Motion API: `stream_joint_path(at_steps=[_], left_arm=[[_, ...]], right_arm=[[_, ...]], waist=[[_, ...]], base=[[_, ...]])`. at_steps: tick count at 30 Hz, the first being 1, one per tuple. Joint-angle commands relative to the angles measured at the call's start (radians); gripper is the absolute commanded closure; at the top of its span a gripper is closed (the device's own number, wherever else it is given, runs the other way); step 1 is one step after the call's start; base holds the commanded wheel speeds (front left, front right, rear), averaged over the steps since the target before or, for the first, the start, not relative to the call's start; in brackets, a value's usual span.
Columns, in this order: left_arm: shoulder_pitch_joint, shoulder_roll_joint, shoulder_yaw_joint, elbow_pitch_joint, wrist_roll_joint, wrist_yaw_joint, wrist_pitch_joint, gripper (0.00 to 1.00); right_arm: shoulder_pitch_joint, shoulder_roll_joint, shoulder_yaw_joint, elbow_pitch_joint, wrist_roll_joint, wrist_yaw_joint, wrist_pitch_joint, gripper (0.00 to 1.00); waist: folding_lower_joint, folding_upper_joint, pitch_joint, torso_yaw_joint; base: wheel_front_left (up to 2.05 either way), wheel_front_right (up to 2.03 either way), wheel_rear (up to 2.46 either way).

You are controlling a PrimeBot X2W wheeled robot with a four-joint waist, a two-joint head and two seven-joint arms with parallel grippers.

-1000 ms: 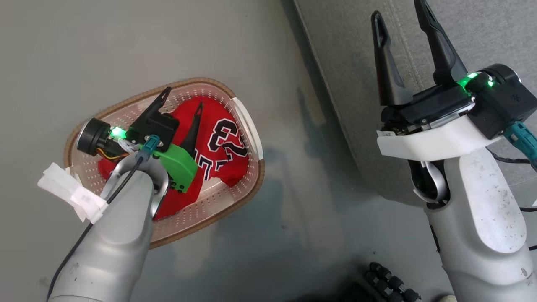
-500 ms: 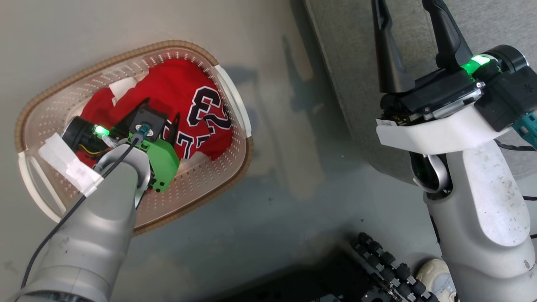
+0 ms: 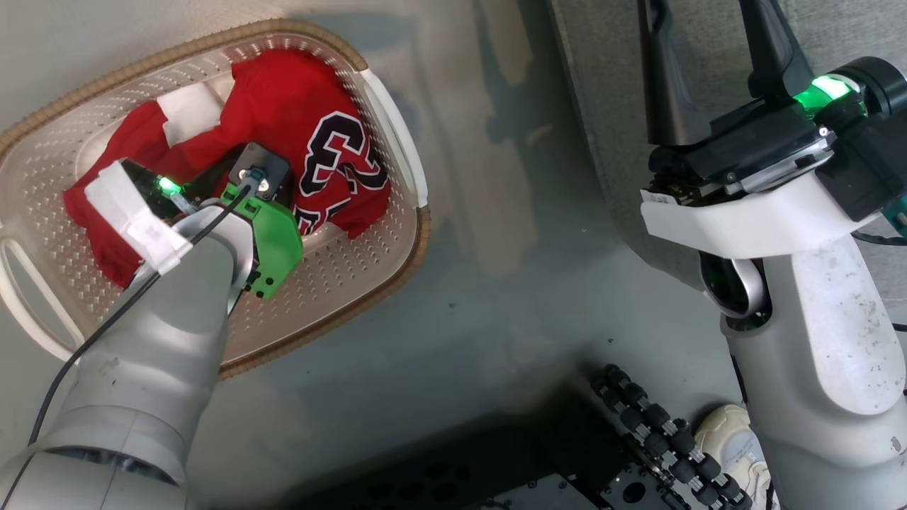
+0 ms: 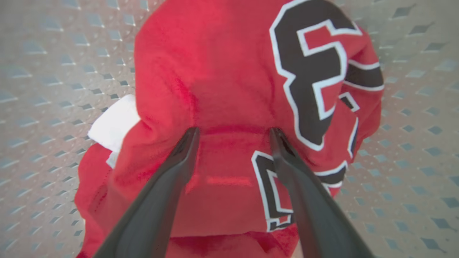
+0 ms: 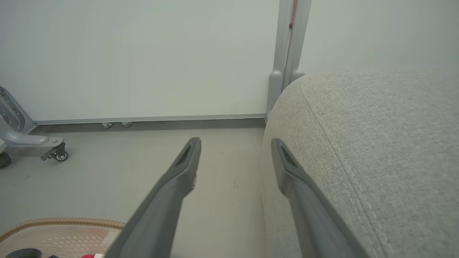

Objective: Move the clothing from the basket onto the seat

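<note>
From the head, the cream-white perforated plastic basket with a brown woven-look rim holds the red clothing with black-and-white lettering; the grey fabric seat lies right of the basket. The left wrist view adds the left claw released, both tips pressed into that cloth inside the basket. The right wrist view shows the right claw released, beyond the basket's rim beside the seat.
</note>
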Motion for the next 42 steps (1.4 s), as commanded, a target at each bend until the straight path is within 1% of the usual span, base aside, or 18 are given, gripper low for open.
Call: stream_joint_path(at_steps=[1, 11, 12, 14, 19, 26, 32, 36, 42], left_arm=[[-0.021, -0.001, -0.004, 0.006, -0.004, -0.002, 0.018, 0.00], [-0.042, -0.012, -0.046, 0.014, 0.004, -0.002, 0.143, 0.00], [-0.043, -0.014, -0.051, 0.015, 0.004, -0.002, 0.149, 0.16], [-0.048, -0.017, -0.062, 0.015, 0.009, -0.002, 0.150, 1.00], [-0.054, -0.017, -0.082, 0.015, 0.014, -0.002, 0.164, 1.00], [-0.051, -0.035, -0.095, 0.014, -0.009, -0.002, 0.096, 1.00], [-0.028, -0.058, -0.110, 0.014, -0.033, -0.003, 0.013, 1.00], [-0.005, -0.067, -0.124, 0.010, -0.070, -0.003, -0.034, 1.00], [0.057, -0.073, -0.183, -0.038, -0.126, -0.003, -0.082, 1.00]], right_arm=[[-0.010, -0.002, -0.005, -0.008, -0.008, 0.000, -0.002, 0.00], [-0.002, -0.002, -0.009, -0.037, -0.029, 0.000, -0.002, 0.00], [-0.001, -0.002, -0.009, -0.040, -0.032, 0.000, -0.002, 0.00], [0.000, -0.002, -0.010, -0.044, -0.036, 0.000, -0.002, 0.00], [-0.006, -0.002, -0.007, -0.045, -0.038, 0.000, -0.002, 0.00], [-0.007, -0.002, -0.007, -0.031, -0.036, 0.000, -0.002, 0.00], [0.012, -0.002, -0.012, -0.013, -0.041, 0.000, -0.002, 0.00], [0.031, -0.003, -0.014, 0.010, -0.051, 0.000, -0.002, 0.00], [0.064, -0.003, -0.015, 0.053, -0.066, 0.000, -0.002, 0.00]], waist=[[0.0000, 0.0000, 0.021, 0.005], [0.0000, 0.0000, 0.057, 0.016], [0.0000, 0.0000, 0.059, 0.018], [0.0000, 0.0000, 0.061, 0.020], [0.0000, 0.0000, 0.061, 0.024], [0.0000, 0.0000, 0.024, 0.035], [0.0000, 0.0000, -0.050, 0.056], [0.0000, 0.0000, -0.114, 0.076], [0.0000, 0.0000, -0.226, 0.104]], base=[[0.00, 0.00, 0.00], [0.00, 0.00, 0.00], [0.00, 0.00, 0.00], [0.00, 0.00, 0.00], [0.00, 0.00, 0.00], [0.00, 0.00, 0.00], [0.00, 0.00, 0.00], [0.00, 0.00, 0.00], [0.00, 0.00, 0.00]])
